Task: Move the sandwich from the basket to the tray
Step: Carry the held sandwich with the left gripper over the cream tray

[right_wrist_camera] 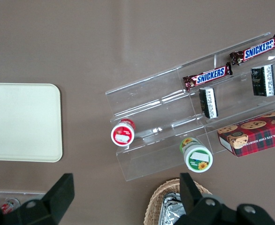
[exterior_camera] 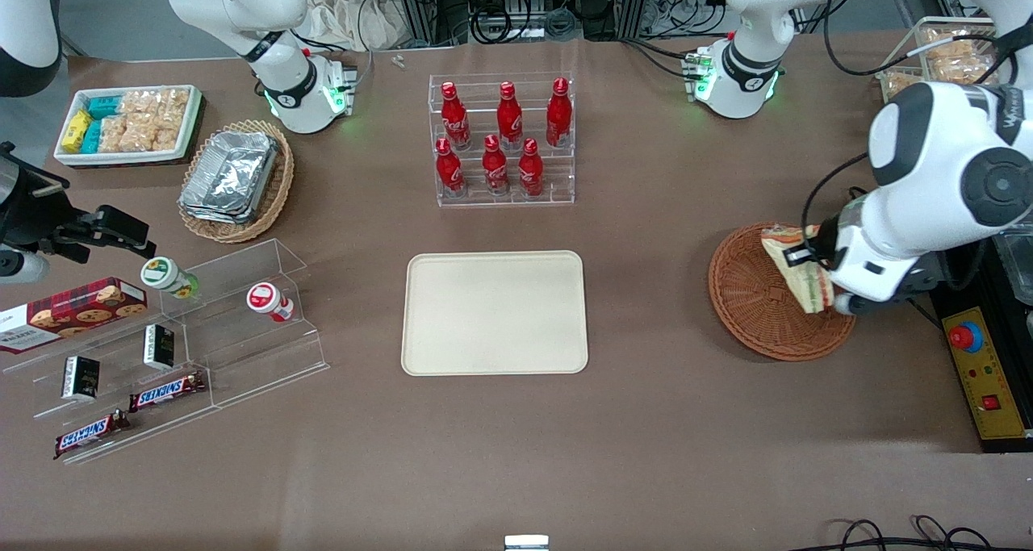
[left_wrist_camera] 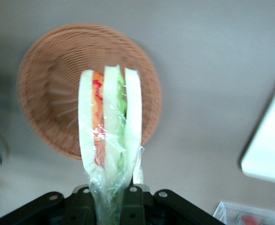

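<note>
While gripper (left_wrist_camera: pixel 113 197) clamps wrapped sandwich (left_wrist_camera: pixel 110 136) at narrow end, wedge hangs lifted above reddish-brown wicker basket (exterior_camera: pixel 754 309), clear of weave, at basket's edge toward working arm's end. Cream tray (exterior_camera: pixel 495 312) lies bare mid-table, well apart from basket. Rack of red cola bottles (exterior_camera: pixel 502 135) stands farther from front camera than tray.

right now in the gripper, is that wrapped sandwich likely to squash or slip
The sandwich, lifted above the basket, looks soft: pale bread in loose clear wrap, so it probably squashes easily. The gripper pinches its narrow wrapped end, and that smooth film may slip.
</note>
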### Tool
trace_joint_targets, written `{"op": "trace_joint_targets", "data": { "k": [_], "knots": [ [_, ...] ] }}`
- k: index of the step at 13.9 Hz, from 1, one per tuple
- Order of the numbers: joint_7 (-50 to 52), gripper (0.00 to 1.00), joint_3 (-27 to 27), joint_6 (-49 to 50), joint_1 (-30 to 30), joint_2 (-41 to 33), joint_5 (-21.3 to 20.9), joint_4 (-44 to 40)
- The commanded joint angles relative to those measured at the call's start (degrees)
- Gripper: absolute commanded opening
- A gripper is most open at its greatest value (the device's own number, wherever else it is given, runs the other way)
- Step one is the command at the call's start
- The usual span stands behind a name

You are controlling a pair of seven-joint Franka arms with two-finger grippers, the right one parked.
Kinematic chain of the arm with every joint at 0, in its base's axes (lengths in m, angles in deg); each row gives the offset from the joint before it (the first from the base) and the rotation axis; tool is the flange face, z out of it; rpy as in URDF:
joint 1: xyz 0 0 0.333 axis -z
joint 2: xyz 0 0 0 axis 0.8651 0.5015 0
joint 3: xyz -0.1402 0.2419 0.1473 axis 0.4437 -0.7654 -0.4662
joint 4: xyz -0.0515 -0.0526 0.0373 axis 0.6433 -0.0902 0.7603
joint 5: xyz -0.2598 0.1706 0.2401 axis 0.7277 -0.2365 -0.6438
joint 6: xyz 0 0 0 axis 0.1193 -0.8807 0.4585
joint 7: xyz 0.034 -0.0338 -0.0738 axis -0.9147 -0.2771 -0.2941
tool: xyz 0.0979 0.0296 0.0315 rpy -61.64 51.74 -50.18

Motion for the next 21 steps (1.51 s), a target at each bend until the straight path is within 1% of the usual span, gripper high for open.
{"op": "trace_joint_targets", "data": {
  "k": [1,2,3,5,7,9,10,12,13,15,17,19,20,21],
  "knots": [
    [0.6,0.0,2.8,1.2,4.9,3.4,-3.6,-3.5],
    [1.7,0.0,2.9,0.2,8.1,4.3,-6.6,-4.0],
    [1.7,0.0,2.9,-1.4,10.9,5.4,-7.8,-5.1],
    [2.2,0.0,3.0,-3.4,13.8,10.2,-7.1,-7.8],
    [2.5,0.0,3.1,-6.5,18.2,15.3,-6.9,-10.4],
    [4.8,0.0,3.3,-11.6,19.7,21.1,-6.9,-10.5],
    [5.0,0.0,3.2,-14.7,21.3,23.3,-7.0,-10.5],
    [6.1,0.0,3.2,-18.2,24.5,26.0,-7.1,-10.7],
    [8.5,0.0,3.1,-19.3,25.6,27.7,-7.5,-11.0],
    [11.7,0.0,3.1,-23.4,26.8,31.1,-8.0,-11.4],
    [13.1,0.0,2.6,-25.3,28.8,32.1,-8.3,-11.3],
    [13.5,0.0,2.3,-25.5,28.9,32.9,-8.3,-11.4],
    [13.5,0.03,2.2,-25.5,29.1,33.1,-8.3,-11.5],
    [13.6,0.25,1.7,-25.5,29.3,33.6,-8.3,-11.5]
  ]
}}
